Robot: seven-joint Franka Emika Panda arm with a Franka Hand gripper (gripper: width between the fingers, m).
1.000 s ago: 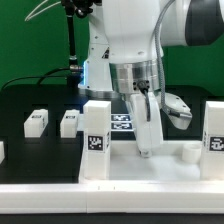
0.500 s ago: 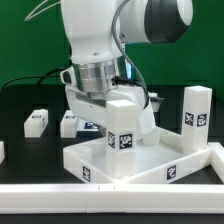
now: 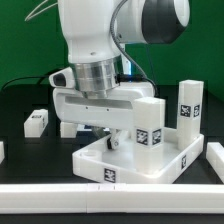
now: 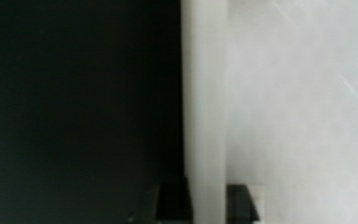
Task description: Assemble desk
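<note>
The white desk tabletop [image 3: 135, 165] lies upside down on the black table. Two white tagged legs stand upright in its corner sockets, one near [image 3: 149, 125] and one further back [image 3: 188, 106]. My gripper [image 3: 112, 140] reaches down at the tabletop's edge on the exterior view's left. In the wrist view the gripper [image 4: 206, 203] is shut on the tabletop's thin white rim [image 4: 202, 110], with a dark finger [image 4: 167, 203] on each side of it. A loose white leg [image 3: 37, 121] lies on the exterior view's left.
A white rail [image 3: 100, 197] runs along the front of the table. A white block [image 3: 215, 150] stands at the exterior view's right edge. The robot arm [image 3: 100, 40] hides the table's back middle. A green wall is behind.
The arm swung over the tabletop. The tabletop with its legs has since turned and shifted toward the exterior view's right, and the near leg moved right with it.
</note>
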